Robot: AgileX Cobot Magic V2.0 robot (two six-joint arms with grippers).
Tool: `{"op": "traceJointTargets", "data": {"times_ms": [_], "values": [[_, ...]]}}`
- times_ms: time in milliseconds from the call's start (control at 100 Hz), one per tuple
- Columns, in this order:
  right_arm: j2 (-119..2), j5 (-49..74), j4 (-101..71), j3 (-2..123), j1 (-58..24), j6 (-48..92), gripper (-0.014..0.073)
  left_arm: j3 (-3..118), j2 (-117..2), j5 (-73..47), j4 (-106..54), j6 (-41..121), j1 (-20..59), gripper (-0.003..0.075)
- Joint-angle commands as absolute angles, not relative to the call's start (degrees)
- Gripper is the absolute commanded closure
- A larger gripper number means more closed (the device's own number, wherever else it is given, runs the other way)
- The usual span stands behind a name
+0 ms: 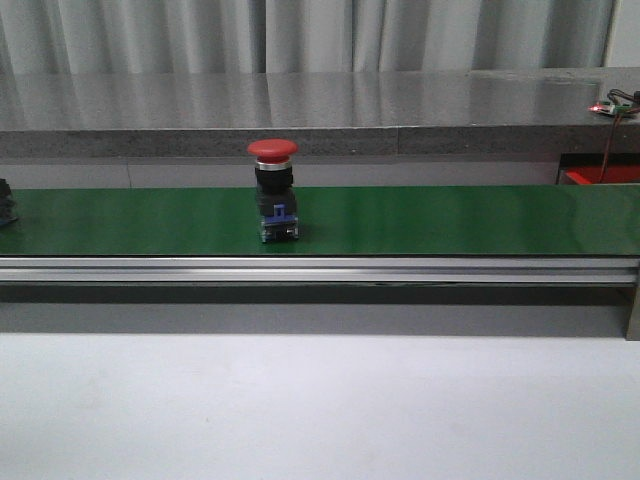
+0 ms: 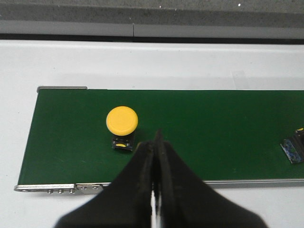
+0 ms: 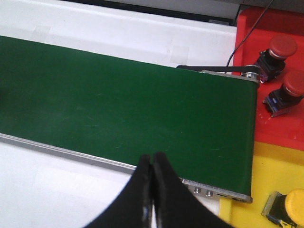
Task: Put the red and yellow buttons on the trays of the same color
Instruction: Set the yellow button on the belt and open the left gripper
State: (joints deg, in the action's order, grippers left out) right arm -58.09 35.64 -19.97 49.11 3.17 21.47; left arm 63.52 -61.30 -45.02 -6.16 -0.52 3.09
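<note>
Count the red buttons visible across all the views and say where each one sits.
3. One red button stands upright on the green belt in the front view. Two more lie on the red tray past the belt's end. Others may be out of view.

A red button (image 1: 273,150) stands upright mid-belt. A yellow button (image 2: 122,120) stands near the belt's left end. At the right end, two red buttons (image 3: 282,46) lie on the red tray (image 3: 280,137), one yellow button (image 3: 294,204) on the yellow tray (image 3: 259,166).
</note>
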Motion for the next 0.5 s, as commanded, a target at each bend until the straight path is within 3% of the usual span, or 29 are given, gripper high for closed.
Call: {"op": "traceJointTargets", "data": {"times_ms": [0, 490], "values": [[-57.0, 32.7, -20.9, 50.7, 3.1, 21.9, 0.0666, 64.5, -57.6, -42.4, -6.9, -0.5, 3.4, 0.0739], [-57.0, 32.7, -20.9, 50.7, 3.1, 21.9, 0.0666, 64.5, -58.0, -42.4, -6.9, -0.5, 3.4, 0.0739]]}}
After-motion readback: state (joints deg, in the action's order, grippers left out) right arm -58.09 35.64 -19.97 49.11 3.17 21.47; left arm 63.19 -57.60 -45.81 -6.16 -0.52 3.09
